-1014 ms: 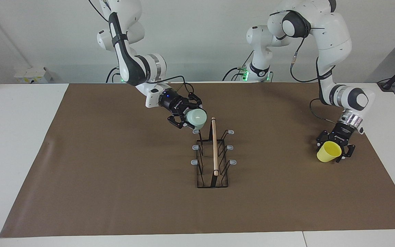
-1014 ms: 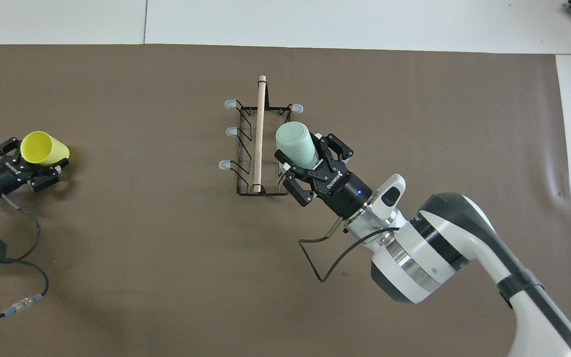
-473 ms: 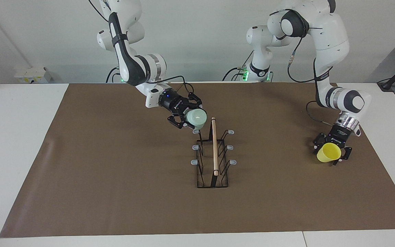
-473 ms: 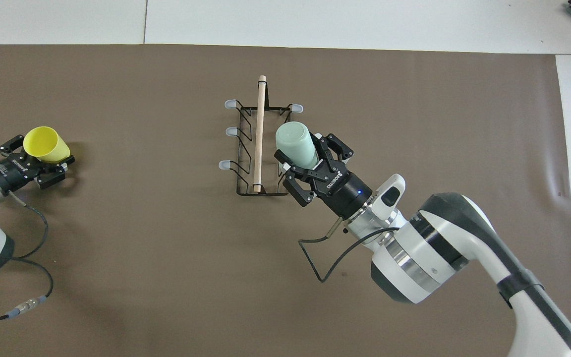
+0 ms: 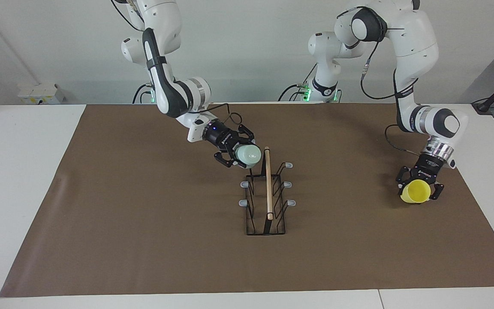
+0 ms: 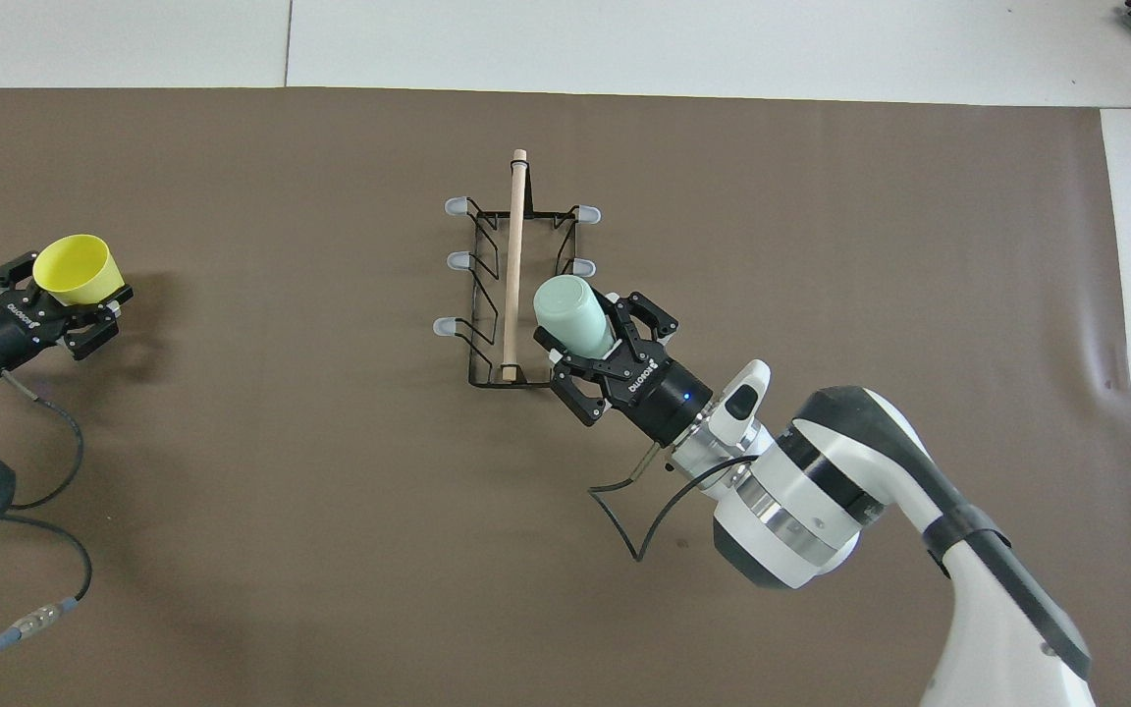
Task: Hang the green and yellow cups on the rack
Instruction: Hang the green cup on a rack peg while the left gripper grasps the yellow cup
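Observation:
The black wire rack point(image 5: 267, 201) with a wooden rod on top stands mid-table; it also shows in the overhead view point(image 6: 513, 265). My right gripper point(image 5: 242, 155) is shut on the pale green cup point(image 5: 248, 154), tilted, at the rack's end nearest the robots on the right arm's side. There the cup point(image 6: 570, 312) hides the nearest prong; I cannot tell whether it sits on it. My left gripper point(image 5: 418, 191) is shut on the yellow cup point(image 5: 415, 191), low over the mat toward the left arm's end. The yellow cup's mouth point(image 6: 78, 267) faces up in the overhead view.
A brown mat point(image 5: 144, 223) covers most of the white table. Five grey-tipped prongs of the rack show bare, among them one point(image 6: 580, 266) just past the green cup.
My right gripper has lowered the green cup and drawn it toward the robots, so it now covers the nearest prong. My left gripper has turned and shifted slightly with the yellow cup.

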Controlling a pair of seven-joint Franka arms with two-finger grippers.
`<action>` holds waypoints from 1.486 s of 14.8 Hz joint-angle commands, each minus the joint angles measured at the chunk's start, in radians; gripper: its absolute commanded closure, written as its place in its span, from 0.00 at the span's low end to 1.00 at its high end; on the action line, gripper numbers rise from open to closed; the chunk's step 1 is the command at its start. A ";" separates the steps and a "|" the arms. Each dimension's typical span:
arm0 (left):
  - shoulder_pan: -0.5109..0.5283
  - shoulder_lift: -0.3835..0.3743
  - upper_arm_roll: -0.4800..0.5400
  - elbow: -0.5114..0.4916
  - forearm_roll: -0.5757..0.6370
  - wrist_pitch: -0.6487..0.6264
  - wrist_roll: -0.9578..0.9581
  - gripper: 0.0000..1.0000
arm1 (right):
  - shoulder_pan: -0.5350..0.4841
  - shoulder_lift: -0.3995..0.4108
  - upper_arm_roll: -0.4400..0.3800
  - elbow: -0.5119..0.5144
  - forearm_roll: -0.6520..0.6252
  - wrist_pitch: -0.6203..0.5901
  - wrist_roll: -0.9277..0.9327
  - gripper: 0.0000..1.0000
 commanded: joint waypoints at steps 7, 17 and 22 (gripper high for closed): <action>0.006 -0.082 0.011 0.039 0.126 0.010 -0.011 1.00 | 0.007 0.011 0.004 0.011 0.201 0.003 -0.109 1.00; -0.025 -0.297 -0.069 0.068 0.658 0.137 -0.080 1.00 | 0.013 0.016 0.006 0.017 0.199 0.055 -0.110 0.00; -0.020 -0.375 -0.219 0.071 1.036 0.179 -0.259 1.00 | -0.015 -0.055 0.004 0.051 0.114 0.241 -0.104 0.00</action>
